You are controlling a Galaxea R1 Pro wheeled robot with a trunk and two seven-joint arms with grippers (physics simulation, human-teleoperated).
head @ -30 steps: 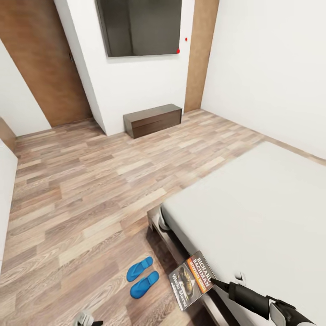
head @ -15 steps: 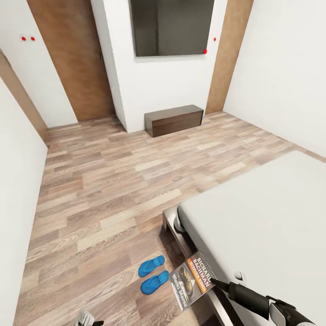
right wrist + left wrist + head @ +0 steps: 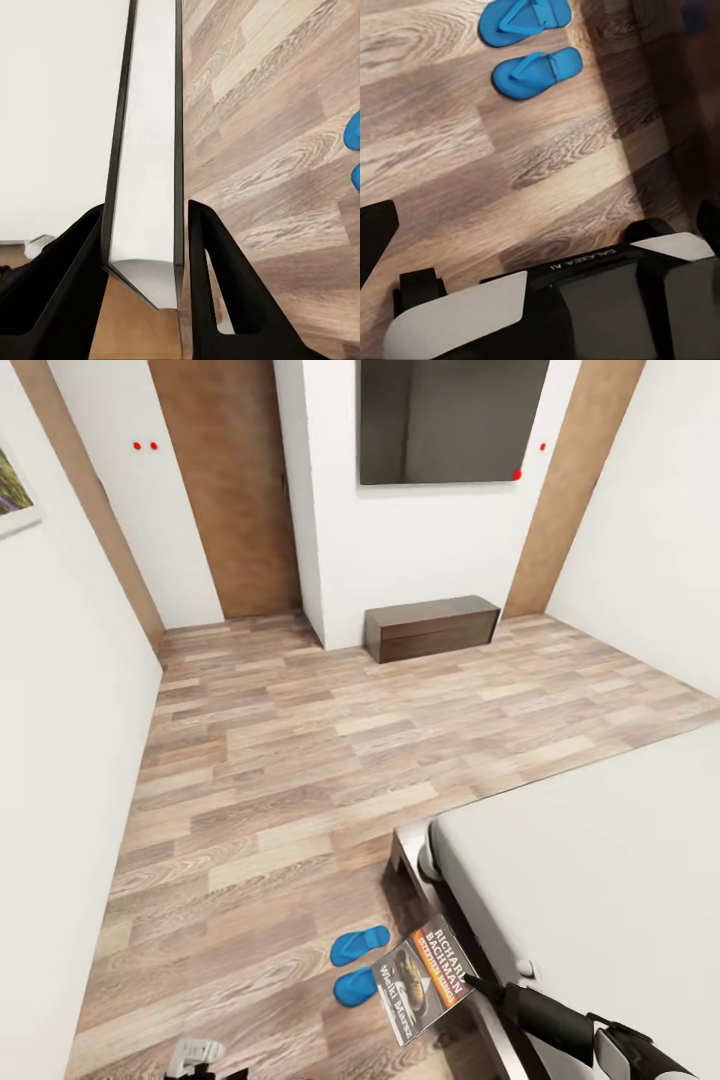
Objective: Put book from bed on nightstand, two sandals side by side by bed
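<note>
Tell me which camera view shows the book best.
The head view: the book shows its whole cover there, title readable, held past the bed's corner by the right gripper. The right wrist view shows it edge-on between the jaws.

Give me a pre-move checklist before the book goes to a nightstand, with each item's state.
1. Grip on the book: ok. In the right wrist view the right gripper has a finger on each side of the book, shut on it.
2. Book clear of the bed: ok. It is held out past the bed's edge, over the floor.
3. Sandals placed: ok. Both lie side by side on the floor next to the bed.
4. Left gripper free: ok. It sits low at the head view's edge; the left wrist view shows nothing between its fingers.
5. Nightstand located: cannot tell. Ahead stands a long low cabinet, not a nightstand.
</note>
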